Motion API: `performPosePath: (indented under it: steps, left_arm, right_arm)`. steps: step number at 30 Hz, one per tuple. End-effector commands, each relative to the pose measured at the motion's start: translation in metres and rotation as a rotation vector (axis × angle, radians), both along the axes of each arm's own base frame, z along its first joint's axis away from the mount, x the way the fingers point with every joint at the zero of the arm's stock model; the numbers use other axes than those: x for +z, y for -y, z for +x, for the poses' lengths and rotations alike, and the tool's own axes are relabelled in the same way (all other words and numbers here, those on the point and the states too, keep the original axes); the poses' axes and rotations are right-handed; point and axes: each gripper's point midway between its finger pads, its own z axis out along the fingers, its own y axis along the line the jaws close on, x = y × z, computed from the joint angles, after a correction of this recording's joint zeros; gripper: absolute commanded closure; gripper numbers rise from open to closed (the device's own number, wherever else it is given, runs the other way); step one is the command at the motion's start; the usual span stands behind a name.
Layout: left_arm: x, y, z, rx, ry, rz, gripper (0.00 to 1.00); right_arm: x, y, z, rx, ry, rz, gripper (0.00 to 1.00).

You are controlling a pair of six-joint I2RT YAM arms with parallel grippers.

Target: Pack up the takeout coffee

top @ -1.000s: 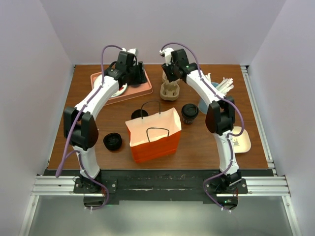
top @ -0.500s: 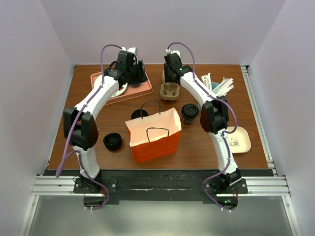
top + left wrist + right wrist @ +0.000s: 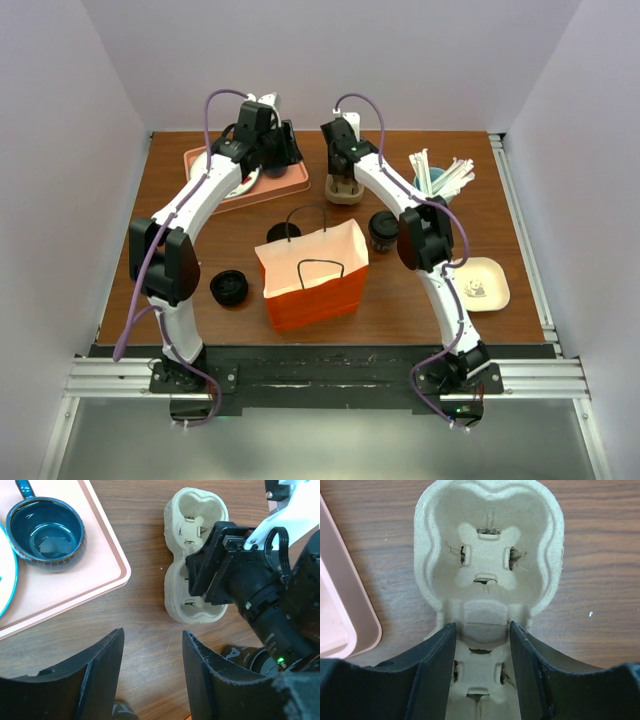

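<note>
The takeout coffee (image 3: 384,229) stands upright on the desk (image 3: 505,215) near its middle, lid on. It is just right of the orange paper bag (image 3: 312,280) and is not in it. No brand or label on the cup can be read from above.

The small plate (image 3: 482,283) toward the desk's right edge carries a dark print too small to make out. In the left wrist view a pale mark shaped like an A (image 3: 234,653) sits on a dark rounded surface under the right arm; what that surface belongs to cannot be told.

The right end effector (image 3: 482,627) is over the pulp cup carrier (image 3: 487,555), which lies toward the far edge. Its fingers are spread and straddle the carrier's central divider, with nothing visibly pinched. The coffee is on the near side of this end effector and slightly right, apart from it, beside the right forearm.

The left end effector (image 3: 152,635) hangs released, with only bare wood between its fingers. It is between the carrier and the corner of the pink tray (image 3: 75,585), which holds a blue mug (image 3: 45,532). The coffee is well apart from it, toward the right and the near edge.
</note>
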Motion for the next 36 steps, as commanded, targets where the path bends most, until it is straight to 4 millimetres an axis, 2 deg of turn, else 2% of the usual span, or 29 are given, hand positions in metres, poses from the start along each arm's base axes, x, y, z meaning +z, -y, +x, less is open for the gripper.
performPosePath:
  steps: [1, 4, 10, 14, 16, 17, 20, 21, 23, 25, 26, 28, 29, 31, 35, 36]
  left_arm:
    - [0.029, 0.004, 0.005, -0.002, 0.07, -0.054, 0.46]
    - [0.028, 0.004, 0.005, -0.004, 0.068, -0.055, 0.46]
    - [0.028, 0.004, 0.006, -0.001, 0.069, -0.056, 0.46]
    - [0.028, 0.003, 0.007, 0.002, 0.068, -0.054, 0.46]
    - [0.029, 0.002, 0.007, 0.006, 0.071, -0.05, 0.46]
    - [0.029, 0.002, 0.006, 0.005, 0.07, -0.048, 0.46]
    - [0.026, 0.0, 0.006, 0.01, 0.065, -0.037, 0.46]
    - [0.025, -0.002, 0.004, 0.018, 0.063, -0.03, 0.46]
    - [0.024, -0.005, 0.003, 0.028, 0.061, -0.022, 0.46]
    - [0.022, -0.011, 0.0, 0.048, 0.062, -0.007, 0.46]
    - [0.021, -0.013, -0.003, 0.054, 0.058, -0.001, 0.46]
    - [0.019, -0.016, -0.003, 0.065, 0.056, 0.009, 0.46]
    - [0.017, -0.02, -0.002, 0.085, 0.057, 0.024, 0.46]
    - [0.018, -0.021, 0.0, 0.089, 0.062, 0.028, 0.46]
    - [0.015, -0.019, 0.003, 0.095, 0.056, 0.017, 0.46]
    - [0.017, -0.019, 0.003, 0.092, 0.058, 0.013, 0.46]
  right_arm:
    - [0.034, 0.003, 0.015, -0.065, 0.115, 0.022, 0.48]
    - [0.034, 0.002, 0.016, -0.066, 0.12, 0.02, 0.46]
    - [0.018, 0.001, 0.014, -0.059, 0.085, 0.025, 0.47]
    - [0.012, -0.002, 0.012, -0.041, 0.07, 0.028, 0.56]
    - [0.019, -0.005, 0.013, -0.012, 0.08, 0.03, 0.62]
    - [0.024, -0.005, 0.014, -0.002, 0.09, 0.029, 0.64]
    - [0.055, -0.008, 0.016, 0.053, 0.143, 0.014, 0.66]
    - [0.076, -0.007, 0.017, 0.064, 0.179, 0.023, 0.67]
    - [0.094, -0.008, 0.014, 0.101, 0.203, 0.013, 0.67]
    - [0.127, -0.01, 0.011, 0.129, 0.267, 0.045, 0.67]
    - [0.122, -0.012, 0.006, 0.165, 0.254, 0.043, 0.67]
    - [0.144, -0.012, 0.005, 0.185, 0.314, 0.061, 0.68]
    - [0.145, -0.012, 0.004, 0.189, 0.317, 0.052, 0.68]
    - [0.159, -0.006, 0.006, 0.18, 0.348, 0.06, 0.7]
    - [0.181, -0.008, 0.011, 0.199, 0.385, 0.125, 0.71]
    - [0.179, -0.004, 0.011, 0.195, 0.369, 0.131, 0.71]
